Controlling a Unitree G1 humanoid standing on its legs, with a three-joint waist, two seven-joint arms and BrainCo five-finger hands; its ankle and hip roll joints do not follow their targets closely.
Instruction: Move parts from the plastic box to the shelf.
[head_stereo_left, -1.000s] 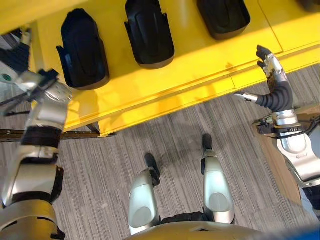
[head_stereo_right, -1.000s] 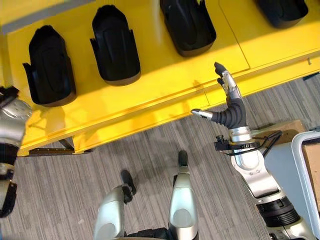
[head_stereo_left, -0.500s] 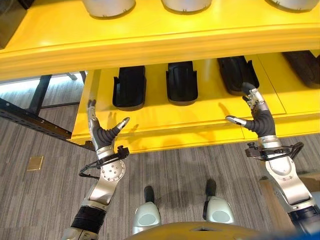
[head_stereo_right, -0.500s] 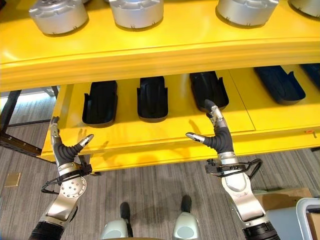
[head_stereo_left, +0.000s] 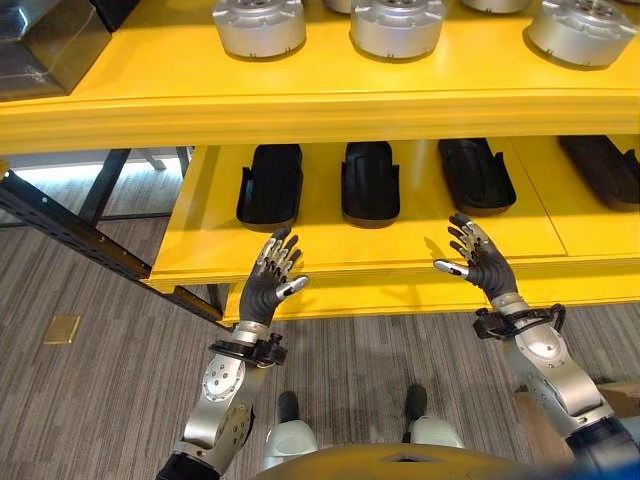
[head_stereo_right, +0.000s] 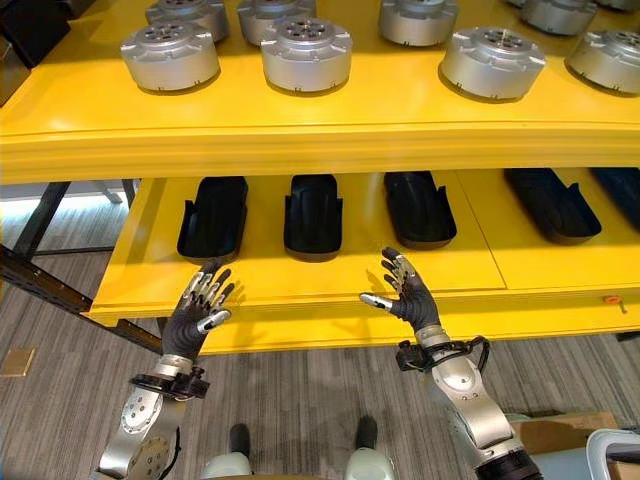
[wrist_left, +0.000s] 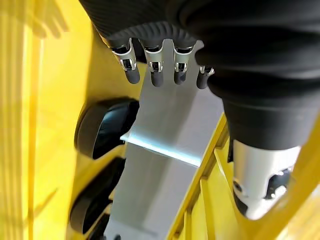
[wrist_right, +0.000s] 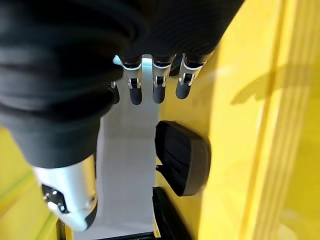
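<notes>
Nearest the robot, both hands hang in front of the yellow shelf (head_stereo_right: 300, 290), at its front edge, with fingers spread wide and nothing in them: the left hand (head_stereo_right: 197, 308) below the leftmost black part, the right hand (head_stereo_right: 404, 295) below the third.

Just beyond the fingertips, on the lower level of the shelf, lie the black parts (head_stereo_right: 313, 213), side by side, each with its long axis running front to back, away from the edge. The left hand is nearer the first one (head_stereo_right: 214, 214), the right hand nearer the third (head_stereo_right: 419, 205) (the middle one sits between the two hands).

Farther back, on the upper level of the shelf, stand round silver parts (head_stereo_right: 306, 50). A plastic box stands on the robot's right, so the next reach probably leads away from the shelf.
</notes>
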